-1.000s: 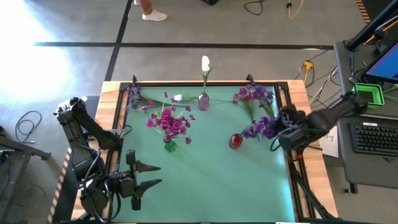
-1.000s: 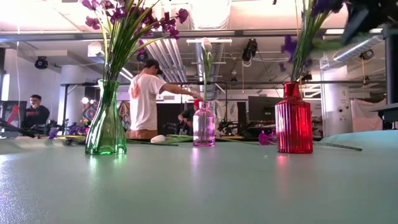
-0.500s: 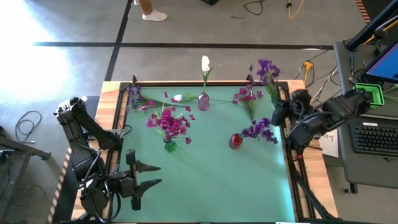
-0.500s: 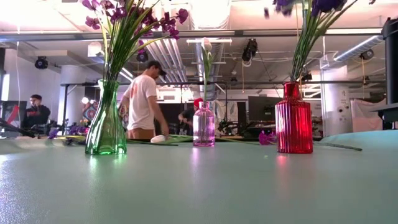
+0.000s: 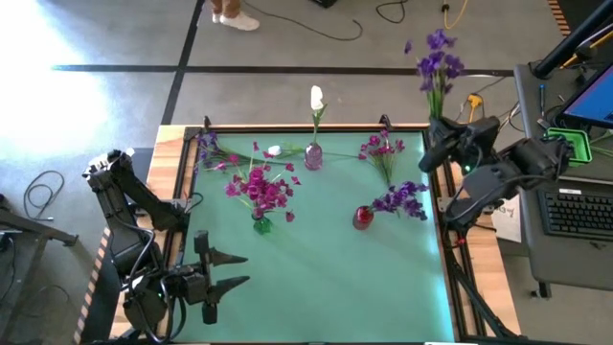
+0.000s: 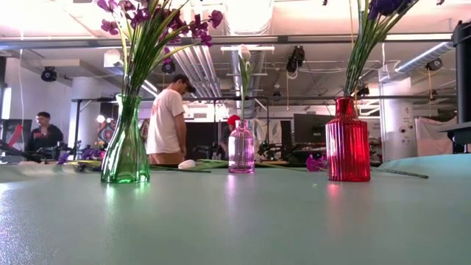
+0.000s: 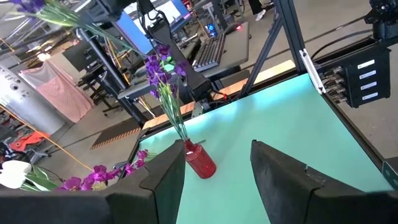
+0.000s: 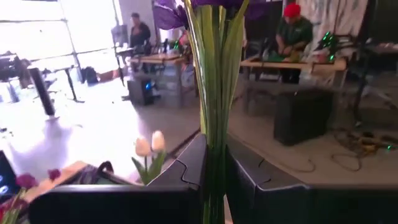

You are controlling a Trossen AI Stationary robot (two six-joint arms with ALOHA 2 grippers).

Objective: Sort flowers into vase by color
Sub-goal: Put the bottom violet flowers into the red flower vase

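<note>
My right gripper [image 5: 439, 132] is raised at the table's right far corner, shut on a bunch of purple flowers [image 5: 436, 59] whose blooms stand beyond the far edge. A red vase [image 5: 362, 218] holds purple flowers [image 5: 402, 199]. A green vase [image 5: 261, 226] holds magenta ones [image 5: 261, 187], and a small purple vase [image 5: 313, 155] holds two white flowers [image 5: 316, 98]. Loose magenta flowers [image 5: 383, 149], purple ones [image 5: 206, 149] and a white bud [image 5: 274, 150] lie along the far edge. My left gripper [image 5: 228, 270] waits open at the near left. My right gripper pinches the green stems [image 8: 214, 140] of the purple flowers between its two fingers [image 8: 194, 163]. The fingers lie across the stems, which run up past them to the blooms. The bunch is lifted clear of the table.
The three vases stand in a loose row across the table's middle, as the low view shows with the green vase [image 6: 125, 154], the purple vase [image 6: 241, 147] and the red vase [image 6: 347, 143]. People move in the room behind. A desk with a keyboard [image 5: 579, 211] stands to the right.
My right gripper has risen from beside the red vase and tipped up toward level, staying shut. The purple flowers it holds, which lay on the table at the far right, have been lifted clear, and their blooms have swung out past the far edge.
</note>
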